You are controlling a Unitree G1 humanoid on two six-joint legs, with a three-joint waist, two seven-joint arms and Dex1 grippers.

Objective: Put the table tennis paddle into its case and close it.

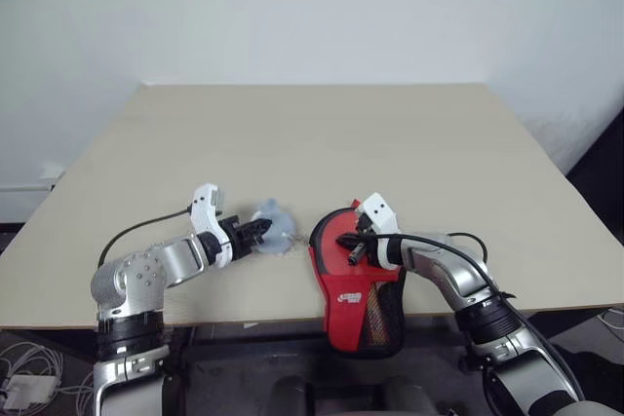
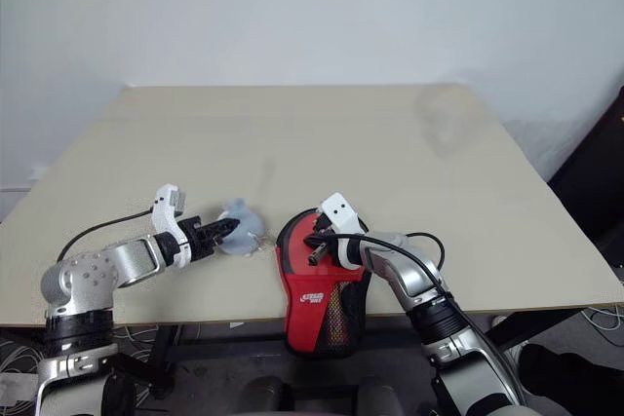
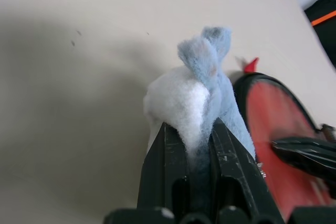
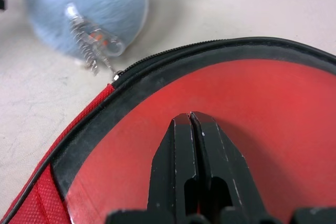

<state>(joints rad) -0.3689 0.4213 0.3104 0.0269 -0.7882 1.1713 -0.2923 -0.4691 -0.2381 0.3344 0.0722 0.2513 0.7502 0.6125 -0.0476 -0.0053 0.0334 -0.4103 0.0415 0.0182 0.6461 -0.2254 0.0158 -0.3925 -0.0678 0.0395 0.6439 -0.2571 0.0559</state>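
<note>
Lying under the closed right tool (image 4: 191, 116), the paddle (image 4: 252, 108) sits in its case (image 1: 356, 314).

Both arms reach forward over the table's near edge, bent inward toward each other, the left gripper (image 1: 259, 231) pinched tight and the right gripper (image 4: 191, 121) fully closed

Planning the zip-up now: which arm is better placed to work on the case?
Right. The right gripper sits shut over the case; the left gripper is clamped on a pale blue keyring charm beside it.
</note>
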